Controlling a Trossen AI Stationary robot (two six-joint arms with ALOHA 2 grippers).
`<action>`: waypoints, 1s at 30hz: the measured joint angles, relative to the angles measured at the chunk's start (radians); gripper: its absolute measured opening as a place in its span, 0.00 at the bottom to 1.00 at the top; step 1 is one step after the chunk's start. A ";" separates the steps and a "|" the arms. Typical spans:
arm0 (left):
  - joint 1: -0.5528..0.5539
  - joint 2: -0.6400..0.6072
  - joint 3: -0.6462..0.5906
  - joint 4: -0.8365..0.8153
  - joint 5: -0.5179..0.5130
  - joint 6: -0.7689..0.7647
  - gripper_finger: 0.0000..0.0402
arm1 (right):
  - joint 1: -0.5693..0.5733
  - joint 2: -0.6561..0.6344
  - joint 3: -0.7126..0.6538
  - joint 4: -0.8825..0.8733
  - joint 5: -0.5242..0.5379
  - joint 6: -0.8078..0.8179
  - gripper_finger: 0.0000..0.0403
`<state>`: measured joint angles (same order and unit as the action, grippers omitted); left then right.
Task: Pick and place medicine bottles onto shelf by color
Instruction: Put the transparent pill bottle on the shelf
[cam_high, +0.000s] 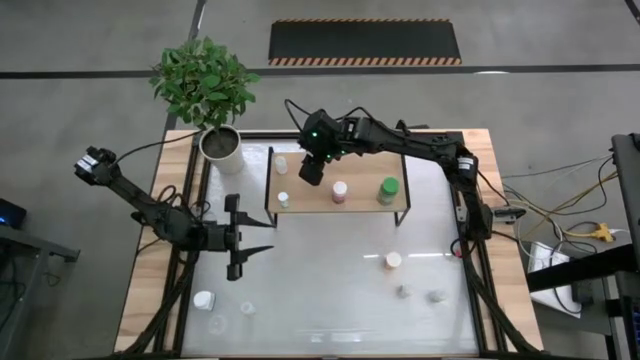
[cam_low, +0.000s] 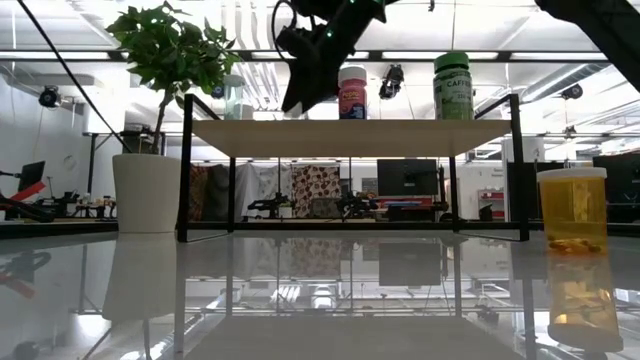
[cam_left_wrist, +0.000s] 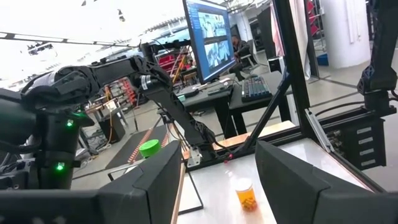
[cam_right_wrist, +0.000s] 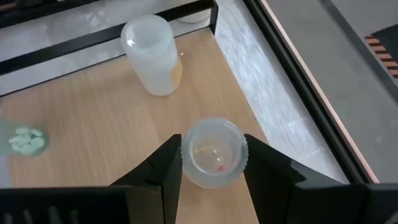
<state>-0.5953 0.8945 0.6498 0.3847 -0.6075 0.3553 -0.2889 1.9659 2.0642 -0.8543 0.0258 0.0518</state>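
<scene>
Where right jaws close, clear bottle (cam_right_wrist: 214, 152) sits between.

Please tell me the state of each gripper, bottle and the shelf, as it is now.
Right gripper: over the shelf, fingers around a clear round jar.
Left gripper: open, over the white table.
Low light-wood shelf: upright, carrying bottles.
Green-capped bottle: upright on shelf.
Orange bottle: upright on table.

Only the green-capped bottle (cam_low: 453, 86) on the shelf (cam_low: 350, 136) carries legible print: the letters "CA" on its label. The pink-labelled bottle (cam_low: 352, 93) beside it is unreadable.
</scene>
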 joint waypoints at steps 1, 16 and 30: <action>0.000 0.000 0.000 0.000 0.000 0.000 0.47 | 0.000 0.000 -0.001 -0.001 0.000 0.000 0.34; 0.000 0.002 0.002 0.000 0.001 0.000 0.47 | 0.000 0.000 -0.013 -0.008 0.001 0.016 0.47; 0.000 0.012 0.001 0.000 0.002 -0.009 0.47 | 0.029 -0.084 0.022 -0.091 0.004 0.018 0.52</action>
<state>-0.5957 0.9066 0.6507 0.3844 -0.6060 0.3463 -0.2600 1.8823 2.0858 -0.9454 0.0294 0.0698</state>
